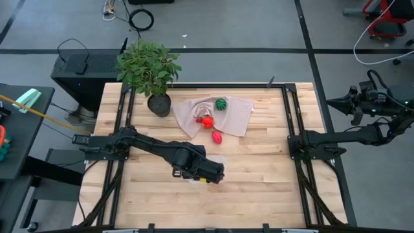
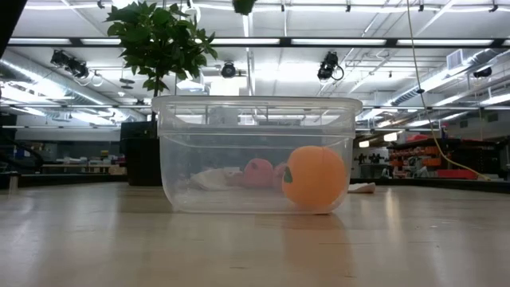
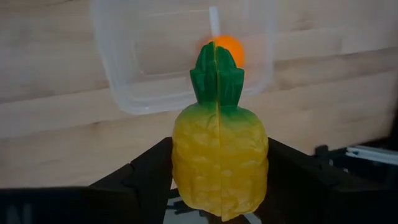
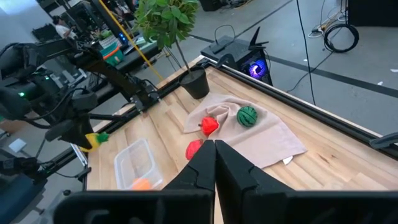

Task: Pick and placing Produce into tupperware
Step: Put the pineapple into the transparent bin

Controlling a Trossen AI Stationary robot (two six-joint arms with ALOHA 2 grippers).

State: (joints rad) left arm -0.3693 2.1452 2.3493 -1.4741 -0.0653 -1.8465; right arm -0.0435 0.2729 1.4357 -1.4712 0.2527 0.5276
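My left gripper (image 1: 210,175) (image 3: 221,186) is shut on a yellow toy pineapple (image 3: 219,155) with a green crown, above the clear tupperware (image 3: 180,56) (image 2: 255,151). The orange piece (image 3: 227,48) (image 2: 315,177) lies on the tupperware's floor. In the high view the left arm covers most of the tupperware. The dark green round piece (image 1: 221,103) and one red piece (image 1: 207,121) lie on the beige cloth (image 1: 236,116). The other red piece (image 1: 217,136) lies at its near edge. My right gripper (image 4: 214,149) is shut, touches nothing and waits beyond the table's right edge. My left gripper pinches the pineapple's yellow body (image 3: 186,168) between its two fingers (image 3: 146,171), one on each side. The fingers lie along the fruit and slant down from above. The pineapple is lifted clear, with its green crown (image 3: 214,78) pointing away from the gripper toward the tupperware below.
A leafy potted plant (image 1: 150,71) stands at the table's far left corner. Black frame rails (image 1: 292,123) run along both sides of the table. Bare wood (image 1: 259,194) lies near and to the right of the tupperware.
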